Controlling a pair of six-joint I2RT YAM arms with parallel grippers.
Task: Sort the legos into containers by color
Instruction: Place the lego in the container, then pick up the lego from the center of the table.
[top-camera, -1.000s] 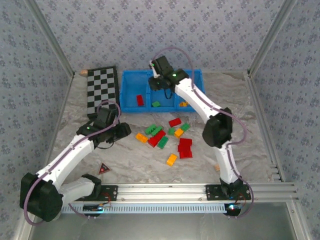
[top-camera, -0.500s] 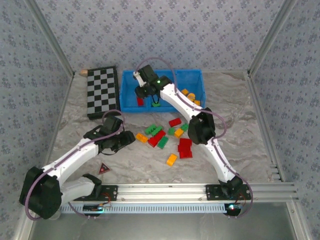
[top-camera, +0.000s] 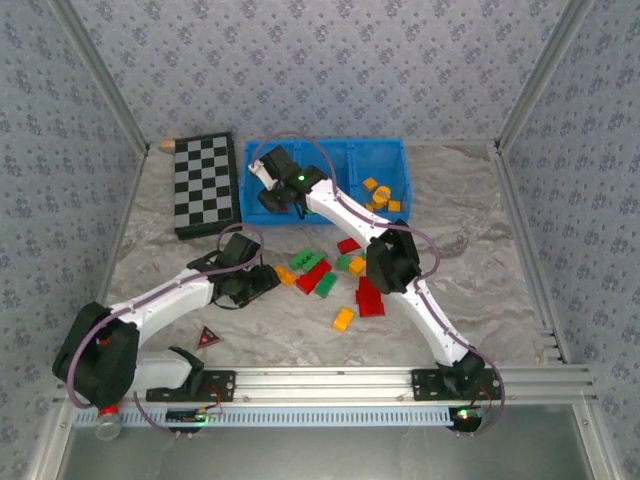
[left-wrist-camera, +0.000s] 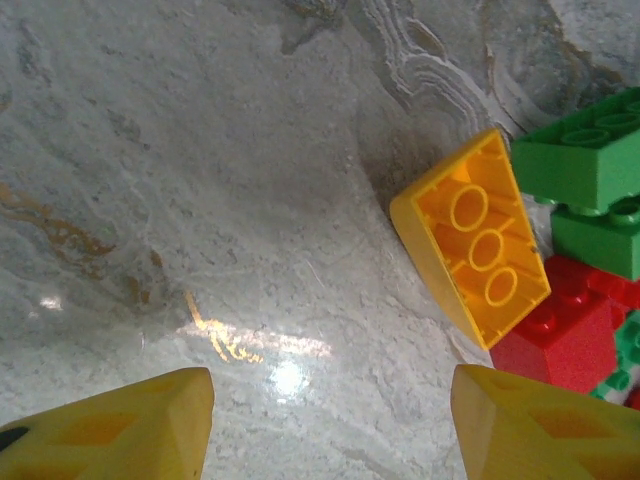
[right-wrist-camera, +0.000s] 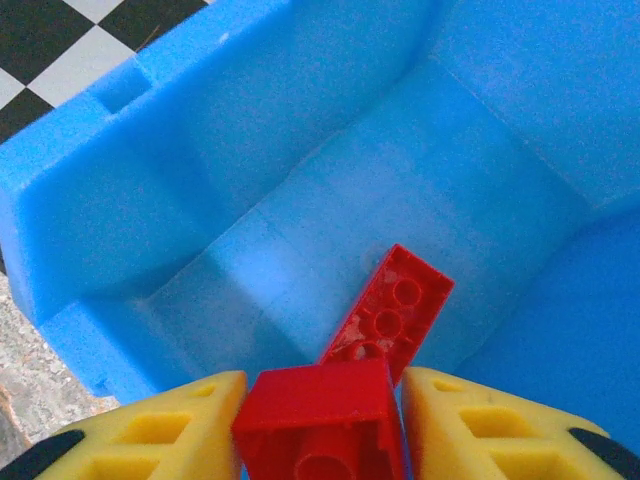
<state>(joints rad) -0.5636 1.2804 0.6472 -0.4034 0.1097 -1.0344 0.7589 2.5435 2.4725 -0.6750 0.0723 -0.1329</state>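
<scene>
Step in hand: dropping a red piece into the blue tray. The right gripper hangs over the tray's left compartment, its pads around a red brick, directly above a second red brick lying on that compartment's floor. Next move, as a judgement: spread the jaws so the piece falls beside its match, then go back for another. The left gripper is spread wide and empty, low over the table, with an upside-down orange-yellow brick just ahead of it, likely its next pick; it needs to advance and straddle that brick without nudging the green and red pieces touching it. The loose legos sit mid-table, with a few orange ones in the right compartment. The right arm covers most of the middle compartment, so its contents are unreadable; how tight the grip is cannot be judged.
</scene>
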